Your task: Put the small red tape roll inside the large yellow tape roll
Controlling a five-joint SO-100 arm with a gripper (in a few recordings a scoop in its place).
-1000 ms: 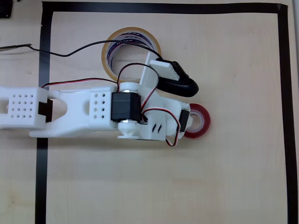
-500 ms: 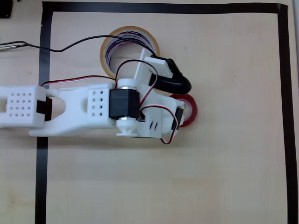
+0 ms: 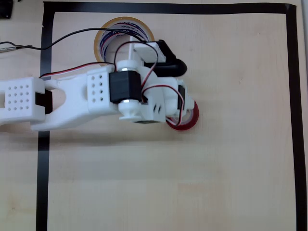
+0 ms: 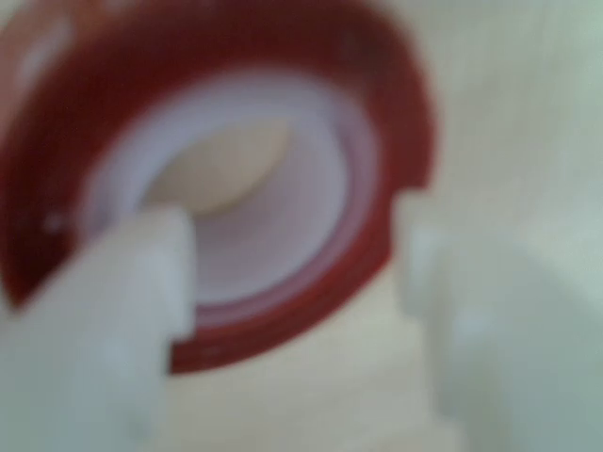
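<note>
Light wood table (image 3: 231, 183), black tape border. Gripper (image 4: 292, 273) part open at small red tape roll (image 3: 188, 120), frame centre, one finger through its core. Large yellow tape roll (image 3: 103, 36) upper left; insertion not done.

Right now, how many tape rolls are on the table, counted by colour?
Red tape roll: 1, at the part-open pincer
Yellow tape roll: 1
Total: 2
</note>
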